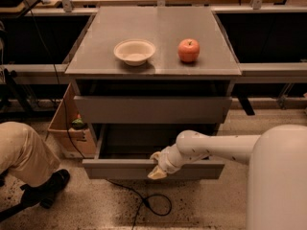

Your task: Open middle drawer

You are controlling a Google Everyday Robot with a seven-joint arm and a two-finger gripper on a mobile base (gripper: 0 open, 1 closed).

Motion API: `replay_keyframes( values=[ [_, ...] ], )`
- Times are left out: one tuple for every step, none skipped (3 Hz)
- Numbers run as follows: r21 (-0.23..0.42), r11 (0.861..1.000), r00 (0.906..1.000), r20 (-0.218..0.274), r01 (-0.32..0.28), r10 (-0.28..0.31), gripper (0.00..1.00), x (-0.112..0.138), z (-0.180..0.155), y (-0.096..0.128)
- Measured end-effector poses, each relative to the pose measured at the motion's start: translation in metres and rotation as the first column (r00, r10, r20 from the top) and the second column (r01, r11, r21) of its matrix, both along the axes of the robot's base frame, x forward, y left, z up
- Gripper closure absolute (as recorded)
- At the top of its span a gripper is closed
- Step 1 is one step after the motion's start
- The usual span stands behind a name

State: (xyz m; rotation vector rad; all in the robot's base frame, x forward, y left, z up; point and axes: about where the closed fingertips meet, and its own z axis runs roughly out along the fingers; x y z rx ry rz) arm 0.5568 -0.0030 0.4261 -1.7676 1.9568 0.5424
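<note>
The middle drawer [120,169] is pulled part way out of the grey cabinet, and its bare inside [139,143] lies in shadow. My gripper [158,169] is at the top edge of this drawer's flat front, near its middle. My white arm [216,147] reaches it from the right. The drawer above [152,110] stands part way open too. Any drawer below the middle one is hidden.
A white bowl [135,51] and a red apple [189,50] sit on the cabinet top [158,28]. A person's leg and dark shoe [33,171] are at lower left beside a cardboard box [72,128]. A black cable [153,202] loops on the floor in front.
</note>
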Motion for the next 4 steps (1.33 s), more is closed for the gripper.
replay_keyframes(
  values=[
    [0.0, 1.0, 1.0, 0.0, 0.0, 0.0, 0.64, 0.001, 0.007, 0.0],
    [0.0, 1.0, 1.0, 0.0, 0.0, 0.0, 0.46, 0.0, 0.009, 0.0],
    [-0.052, 0.998, 0.9991, -0.011, -0.042, 0.041, 0.31, -0.016, 0.02, -0.006],
    [-0.117, 0.99, 0.9965, -0.009, -0.084, 0.083, 0.08, -0.024, 0.041, -0.014]
  ],
)
